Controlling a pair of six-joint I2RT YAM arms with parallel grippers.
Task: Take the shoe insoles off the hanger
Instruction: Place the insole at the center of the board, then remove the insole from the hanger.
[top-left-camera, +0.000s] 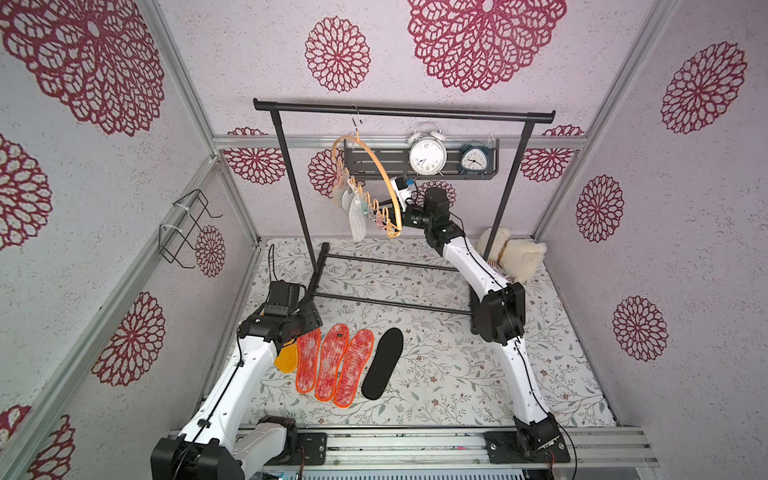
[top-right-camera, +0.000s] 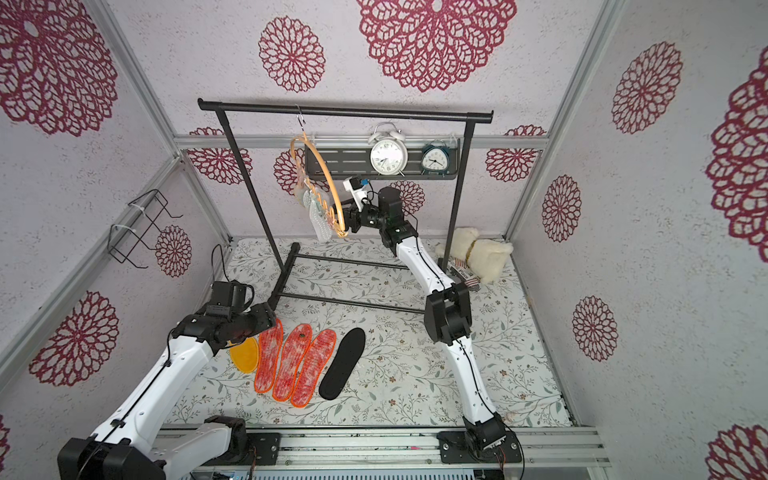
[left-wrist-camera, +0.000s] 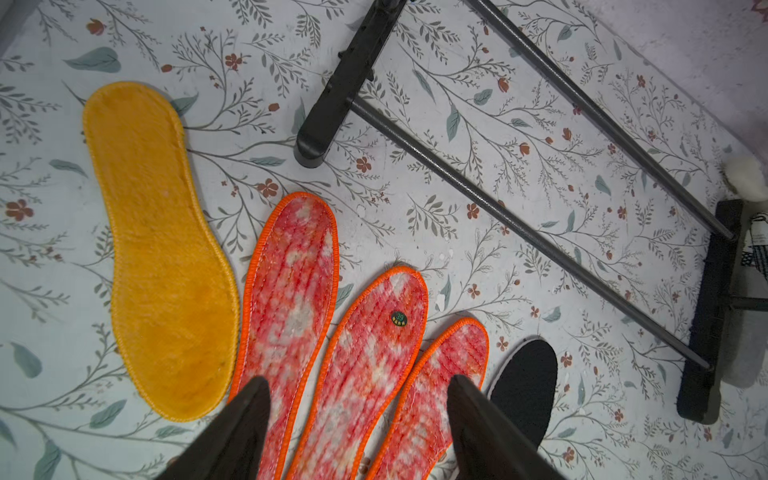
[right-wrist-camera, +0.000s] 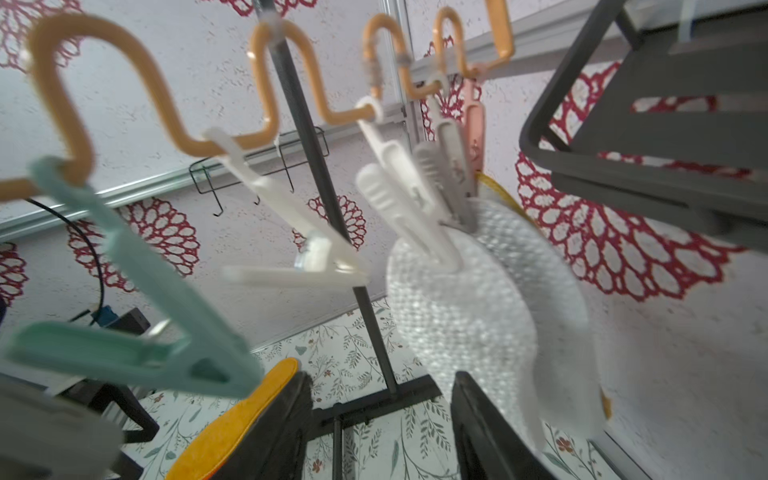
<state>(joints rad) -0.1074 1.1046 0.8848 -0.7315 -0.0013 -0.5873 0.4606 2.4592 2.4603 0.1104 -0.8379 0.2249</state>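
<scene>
We find the thin orange-tan hanger (right-wrist-camera: 58, 112) with its wavy lower bar hooked on the top rail of the black metal garment rack (top-left-camera: 403, 110). It sits in the upper middle of both top views, turned nearly edge-on to us. Its pastel pegs pinch each pad by one end, so the pads dangle free. A white mesh-textured shoe insole (right-wrist-camera: 457, 316) hangs from a white clothespin (right-wrist-camera: 399, 208), with a pale one behind it and a sliver of yellow behind that (three pegged, as far as we can count).

The right hand (right-wrist-camera: 380, 374) is raised to that height, we judge to reach the nearest pad. Its jaws are apart with nothing between them. The white insole's lower end hangs just beside one finger; whether it touches we cannot tell.

Below and left of centre in the top views, five insoles lie flat and side by side on the floral surface (left-wrist-camera: 457, 124): one yellow-orange fleecy insole (left-wrist-camera: 166, 270), three red-speckled insoles (left-wrist-camera: 291, 291) with orange edging, and one black insole (left-wrist-camera: 525, 386). The left hand (left-wrist-camera: 357, 380) hovers over the red ones, jaws apart and empty.
</scene>
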